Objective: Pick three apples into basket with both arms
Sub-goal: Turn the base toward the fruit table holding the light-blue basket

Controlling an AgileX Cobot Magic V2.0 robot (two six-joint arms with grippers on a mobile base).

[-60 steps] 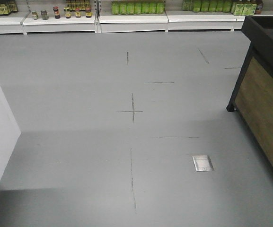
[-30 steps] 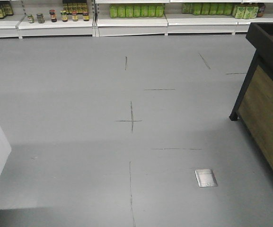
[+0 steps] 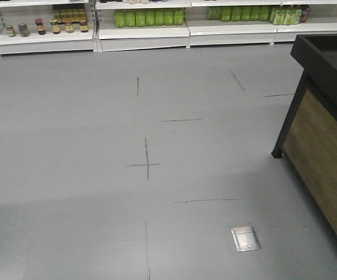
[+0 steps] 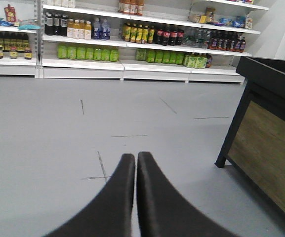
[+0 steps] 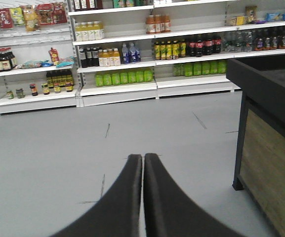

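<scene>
I drive the base across the shop floor, and the front view has shifted. The white counter that stood at the left edge one second ago is gone from the picture. The black stand with wood panel (image 3: 323, 134) on the right now takes more of the frame. The cross mark (image 3: 146, 165) and the metal floor plate (image 3: 245, 238) have both slid down toward the bottom edge, and the shelves (image 3: 145, 36) with the green bottles (image 3: 148, 17) have slid to the left. I judge from this that the base rolls forward and turns a little to the right, toward the stand.

The left gripper (image 4: 136, 163) has its two fingers pressed together, with only a thin line between them, and nothing is held. The right gripper (image 5: 142, 163) is the same: fingers closed against each other, empty. Both point out over the bare floor.

The apples and the basket are in no view now. The top of the stand looks dark, and from this low angle I cannot tell what lies on it.

For the task this means I am only in the approach. No apple is picked yet, and both grippers must open before any grasp.
</scene>
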